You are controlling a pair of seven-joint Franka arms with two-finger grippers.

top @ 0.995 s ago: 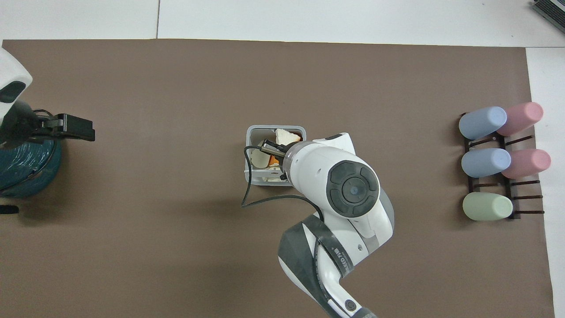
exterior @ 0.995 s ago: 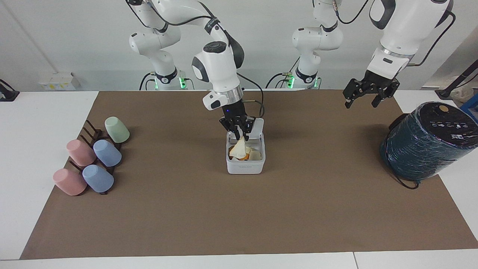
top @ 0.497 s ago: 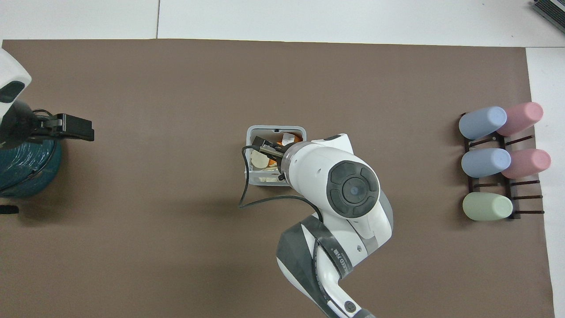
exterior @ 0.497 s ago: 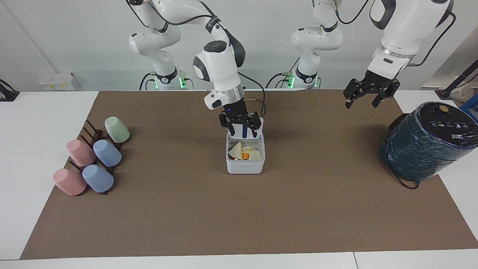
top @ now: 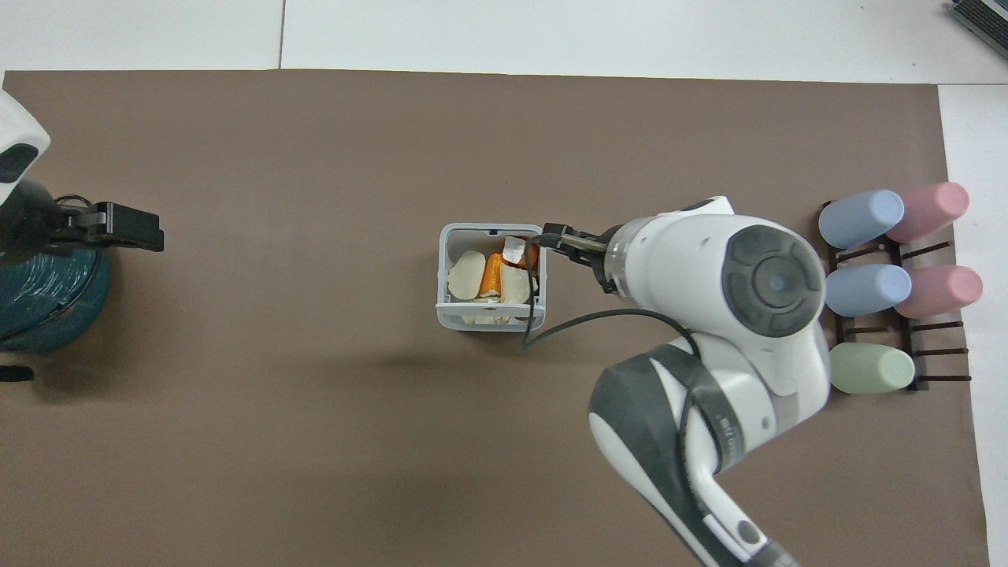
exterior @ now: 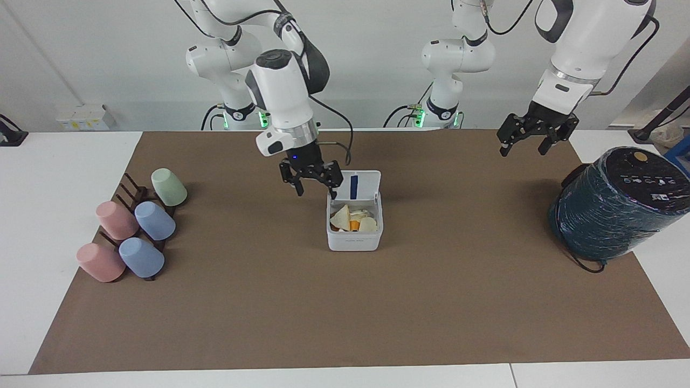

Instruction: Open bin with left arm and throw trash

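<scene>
The bin (exterior: 354, 242) is a small white box in the middle of the mat, its lid (exterior: 364, 185) standing open with a blue stripe on its inside. Trash lies in it: a cream piece (exterior: 340, 217), an orange lump (exterior: 353, 225) and a pale piece (exterior: 368, 224). From above the bin (top: 442, 277) shows the trash (top: 492, 274) inside. My right gripper (exterior: 316, 191) hangs open and empty just beside the bin's lid, toward the right arm's end; the overhead view shows the right gripper (top: 561, 239) mostly under its wrist. My left gripper (exterior: 521, 151) waits open in the air near the dark cylinder.
A big dark teal cylinder (exterior: 620, 207) stands at the left arm's end of the mat. Several pastel cups (exterior: 135, 231) lie on a dark rack at the right arm's end. The brown mat (exterior: 345, 312) covers most of the table.
My right gripper opened, dropping the cream piece into the bin, then rose and swung off the bin toward the right arm's end. The left arm stayed put.
</scene>
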